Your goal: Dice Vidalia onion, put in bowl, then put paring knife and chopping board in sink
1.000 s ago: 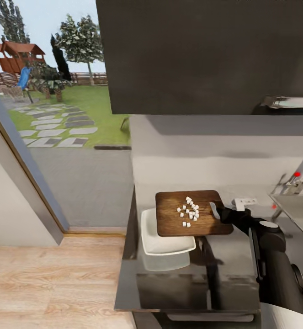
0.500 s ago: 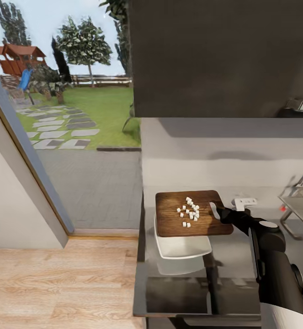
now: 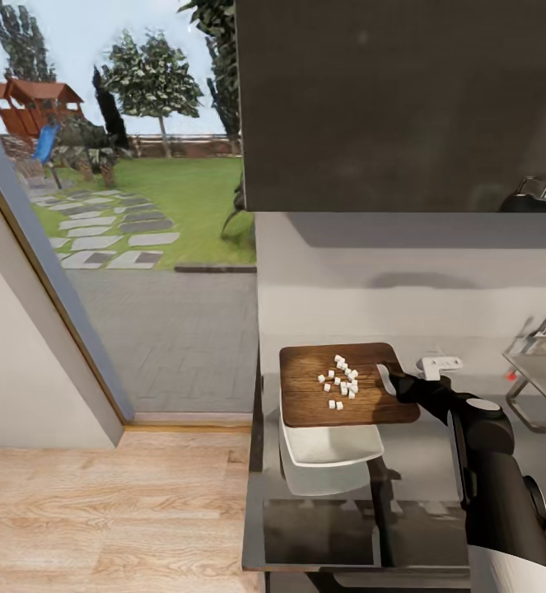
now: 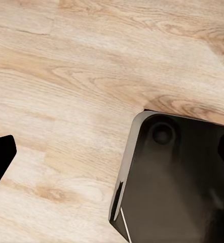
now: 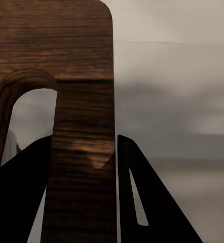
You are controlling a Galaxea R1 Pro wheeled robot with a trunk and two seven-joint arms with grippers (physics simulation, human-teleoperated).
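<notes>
Onion dice (image 3: 339, 382) ride the board (image 3: 305, 395), pinched by the right claw (image 3: 394, 381) above the bowl (image 3: 330, 449), awaiting a tip.

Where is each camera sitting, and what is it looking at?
Head view: up on the robot's head, looking forward and down at the countertop, with the right arm holding the chopping board and diced onion above the bowl.
Left wrist view: on the left arm, aimed down at the wood floor and a dark part of the robot.
Right wrist view: by the right gripper, looking along its fingers clamping the board's handle end.
Head and right wrist views share the board.
</notes>
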